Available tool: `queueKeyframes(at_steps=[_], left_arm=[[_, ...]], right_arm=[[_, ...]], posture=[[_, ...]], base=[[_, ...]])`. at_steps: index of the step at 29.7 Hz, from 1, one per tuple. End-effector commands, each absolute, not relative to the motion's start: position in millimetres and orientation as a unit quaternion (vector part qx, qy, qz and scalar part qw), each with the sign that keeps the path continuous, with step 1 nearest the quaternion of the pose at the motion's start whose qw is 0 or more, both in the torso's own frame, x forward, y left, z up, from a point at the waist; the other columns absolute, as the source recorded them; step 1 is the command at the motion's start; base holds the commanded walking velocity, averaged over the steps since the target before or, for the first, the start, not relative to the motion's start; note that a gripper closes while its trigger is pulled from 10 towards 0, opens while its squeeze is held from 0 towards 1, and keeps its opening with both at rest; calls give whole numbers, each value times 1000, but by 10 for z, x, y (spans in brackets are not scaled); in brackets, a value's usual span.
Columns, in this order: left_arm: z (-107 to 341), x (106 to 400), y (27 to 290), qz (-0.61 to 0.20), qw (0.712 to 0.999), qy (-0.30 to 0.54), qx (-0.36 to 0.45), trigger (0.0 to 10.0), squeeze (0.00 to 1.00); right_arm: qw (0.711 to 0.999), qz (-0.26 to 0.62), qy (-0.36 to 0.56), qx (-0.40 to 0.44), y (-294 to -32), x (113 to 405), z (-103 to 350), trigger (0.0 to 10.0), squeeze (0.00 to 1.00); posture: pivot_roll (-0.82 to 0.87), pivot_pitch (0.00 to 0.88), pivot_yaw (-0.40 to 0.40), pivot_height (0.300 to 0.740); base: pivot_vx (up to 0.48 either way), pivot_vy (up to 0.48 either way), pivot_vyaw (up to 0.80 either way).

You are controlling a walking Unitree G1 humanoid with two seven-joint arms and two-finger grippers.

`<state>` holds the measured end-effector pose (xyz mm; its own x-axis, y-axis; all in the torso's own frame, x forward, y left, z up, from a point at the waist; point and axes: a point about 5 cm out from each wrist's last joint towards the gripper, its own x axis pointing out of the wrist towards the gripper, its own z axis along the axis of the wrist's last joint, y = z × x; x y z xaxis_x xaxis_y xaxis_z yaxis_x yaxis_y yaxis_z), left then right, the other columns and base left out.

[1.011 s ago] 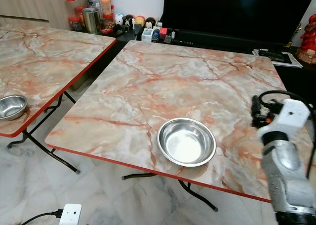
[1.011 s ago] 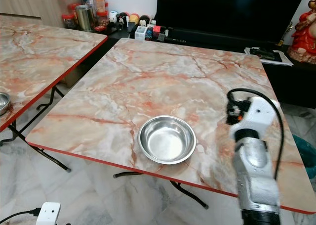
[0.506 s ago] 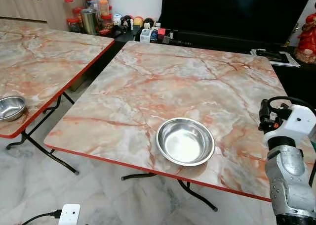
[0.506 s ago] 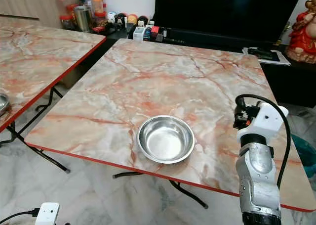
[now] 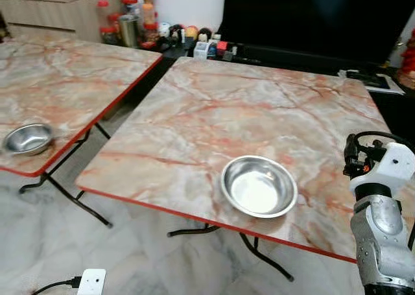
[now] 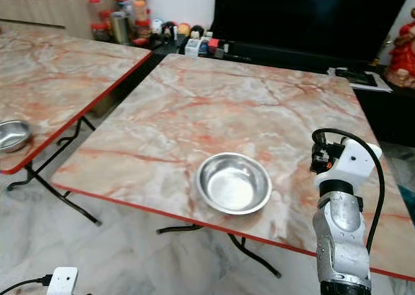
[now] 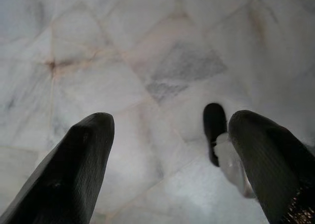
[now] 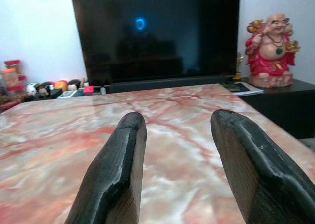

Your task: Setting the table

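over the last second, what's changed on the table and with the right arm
The right arm drew back toward the robot and to its right, its gripper open and holding nothing. The whole picture also shifted, so the camera has turned slightly. The bowl stayed put near the front edge of the marble-pattern table, and the second bowl on the neighbouring table has not moved.
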<state>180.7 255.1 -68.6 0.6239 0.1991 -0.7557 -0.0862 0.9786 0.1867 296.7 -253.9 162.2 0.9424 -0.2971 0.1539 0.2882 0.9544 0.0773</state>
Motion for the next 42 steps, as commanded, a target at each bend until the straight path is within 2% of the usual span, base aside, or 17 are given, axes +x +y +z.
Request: queueKeyframes(at_steps=[1, 28, 41, 42], left_arm=[[-698, 1780, 2556, 83, 897, 429, 66, 10000, 0], [-692, 1805, 2546, 89, 897, 429, 60, 10000, 0], [-693, 1806, 2541, 91, 897, 428, 59, 10000, 0], [-694, 1807, 2539, 92, 897, 428, 59, 10000, 0]], right_arm=[[984, -159, -82, 26, -2589, 2952, 1614, 10000, 0], [980, -183, -70, 31, -2660, 2965, 1590, 10000, 0], [975, -210, -19, 64, -2780, 2942, 1394, 10000, 0], [973, -223, 5, 67, -2866, 2904, 1271, 10000, 0]], posture=[[-37, 47, -52, 740], [-37, 70, -59, 740], [-37, 69, -63, 740], [-38, 70, -63, 740]], base=[[0, 296, 0], [0, 322, -41], [0, 418, 0], [0, 401, -456]])
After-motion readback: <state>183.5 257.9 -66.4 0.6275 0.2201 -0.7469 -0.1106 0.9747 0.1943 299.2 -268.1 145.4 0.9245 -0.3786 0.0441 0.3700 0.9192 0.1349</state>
